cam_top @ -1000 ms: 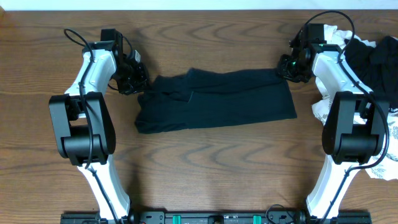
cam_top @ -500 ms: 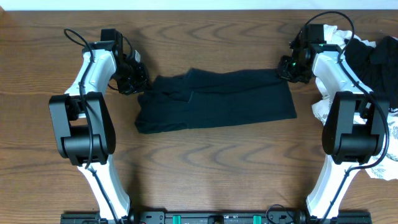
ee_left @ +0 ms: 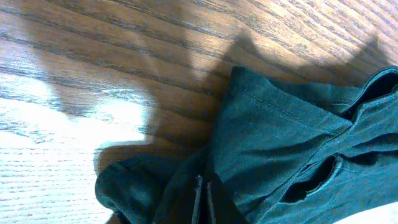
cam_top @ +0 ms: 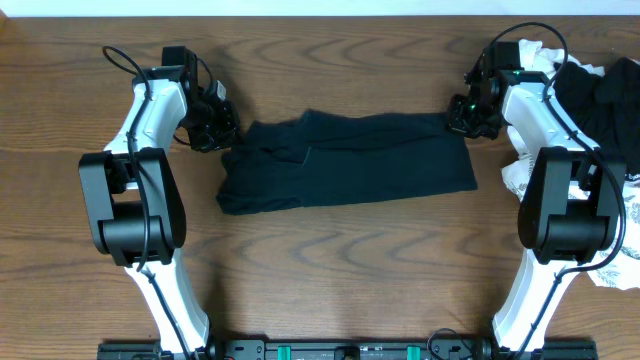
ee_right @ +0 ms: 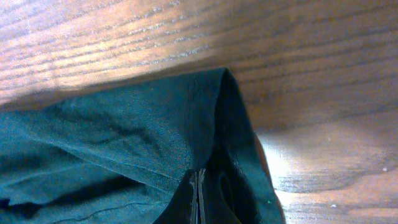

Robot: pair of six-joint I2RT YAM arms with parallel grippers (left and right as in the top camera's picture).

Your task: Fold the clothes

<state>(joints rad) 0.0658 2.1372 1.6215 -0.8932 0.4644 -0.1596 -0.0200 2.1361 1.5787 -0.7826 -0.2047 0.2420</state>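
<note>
Across the middle of the desk [cam_top: 330, 270] lies the black garment [cam_top: 350, 165], spread in a wide band running left to right and a bit rumpled at its left end. Biggest thing on there by far from where I'm standing.

re: ok, and the rest of the clothes?

All heaped at the desk's right edge, up toward the far corner. There's another black piece [cam_top: 612, 100], a white one [cam_top: 538, 55] poking out behind the arm, and a white leaf-print one [cam_top: 628, 225] trailing down toward the near side. That heap sits apart from the spread garment.

re: what about the arms?

Left arm [cam_top: 140, 190] and right arm [cam_top: 560, 200] each reach in to one end of the garment, along its far edge. The left gripper [cam_top: 226, 142] is at the far left corner, fingers pinched tight on a bunched bit of the black fabric; its wrist view shows cloth folded up around the closed tips. The right gripper [cam_top: 458, 120] is at the far right corner, same deal: fingers clamped together with the corner of the black cloth caught between them.
</note>
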